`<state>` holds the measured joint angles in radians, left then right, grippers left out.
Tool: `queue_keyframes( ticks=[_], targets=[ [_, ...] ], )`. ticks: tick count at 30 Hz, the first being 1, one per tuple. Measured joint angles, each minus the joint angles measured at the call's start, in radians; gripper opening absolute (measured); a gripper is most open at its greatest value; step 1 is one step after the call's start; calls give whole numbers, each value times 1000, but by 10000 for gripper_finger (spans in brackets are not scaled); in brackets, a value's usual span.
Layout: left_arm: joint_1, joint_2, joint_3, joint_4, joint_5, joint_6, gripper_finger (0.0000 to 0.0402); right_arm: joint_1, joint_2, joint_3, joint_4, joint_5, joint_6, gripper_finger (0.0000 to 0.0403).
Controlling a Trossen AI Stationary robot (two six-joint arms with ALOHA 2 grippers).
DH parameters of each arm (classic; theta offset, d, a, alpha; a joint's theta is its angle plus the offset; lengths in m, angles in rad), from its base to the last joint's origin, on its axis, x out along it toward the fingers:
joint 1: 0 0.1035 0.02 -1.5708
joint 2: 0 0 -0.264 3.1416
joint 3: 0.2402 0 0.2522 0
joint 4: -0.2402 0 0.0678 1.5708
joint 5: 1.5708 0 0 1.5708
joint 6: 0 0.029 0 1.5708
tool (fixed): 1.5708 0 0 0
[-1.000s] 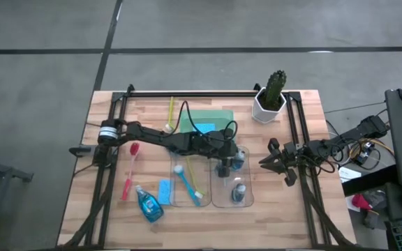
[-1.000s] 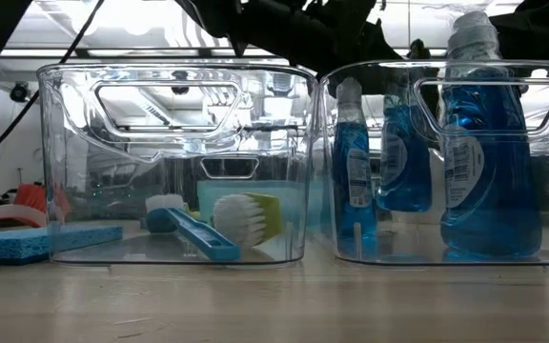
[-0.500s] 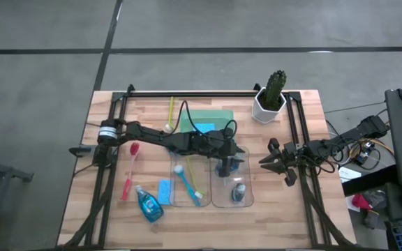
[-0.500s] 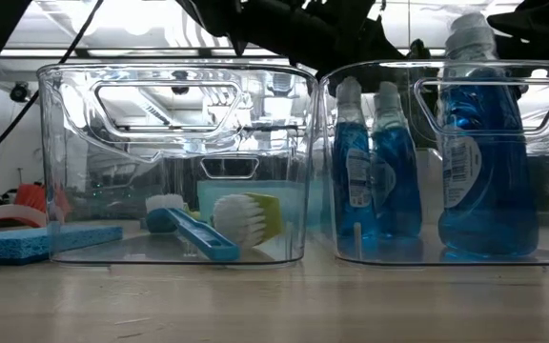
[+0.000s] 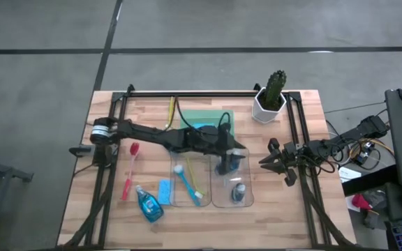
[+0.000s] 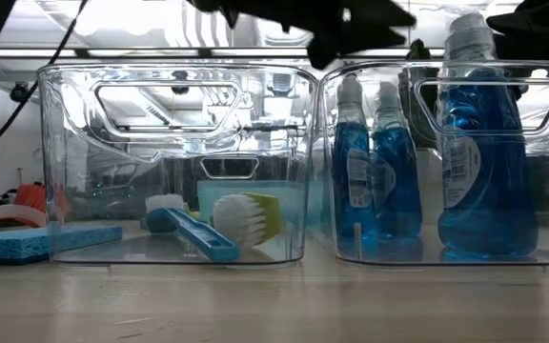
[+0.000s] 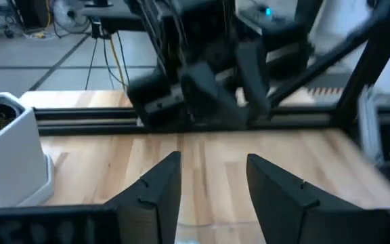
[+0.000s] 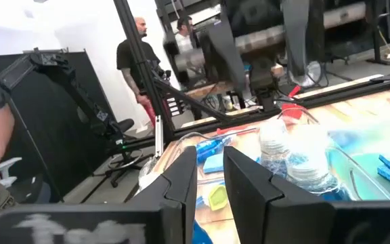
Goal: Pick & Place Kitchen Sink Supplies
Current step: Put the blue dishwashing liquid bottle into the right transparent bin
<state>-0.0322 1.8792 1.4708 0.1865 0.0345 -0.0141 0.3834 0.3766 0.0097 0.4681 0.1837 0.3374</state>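
A light wooden table (image 5: 285, 209) stands on a grey concrete floor (image 5: 40, 77) crossed by dark seams. Beyond it, two people (image 8: 137, 64) stand near a white wall (image 8: 66, 27), with a black panel (image 8: 66, 115) and a floor fan (image 7: 63, 10) in the room.

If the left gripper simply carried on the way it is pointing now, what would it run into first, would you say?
Probably the right gripper. The left gripper, open and empty, points across bare table at that dark assembly, with the white pot off to one side. Depth is unclear.
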Motion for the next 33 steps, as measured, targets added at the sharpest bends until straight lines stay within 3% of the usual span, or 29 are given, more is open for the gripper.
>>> queue_keyframes(
  ticks=[8,14,21,25,28,33],
  targets=[
    [-3,-168,-1,-203,-1,-310,158,0,-1,0,0,0,0,64],
    [-24,-293,-2,-487,5,-482,158,0,0,0,0,0,0,75],
    [-74,-395,-3,-837,-6,-872,156,0,-1,0,0,0,1,85],
    [-150,-413,-7,-1017,-146,-998,154,0,0,0,0,0,0,87],
    [-213,-415,-20,-1137,-247,-1192,154,0,0,0,0,0,0,82],
    [-313,-414,-74,-1189,-272,-1543,154,0,-1,0,-1,0,1,71]
  ],
)
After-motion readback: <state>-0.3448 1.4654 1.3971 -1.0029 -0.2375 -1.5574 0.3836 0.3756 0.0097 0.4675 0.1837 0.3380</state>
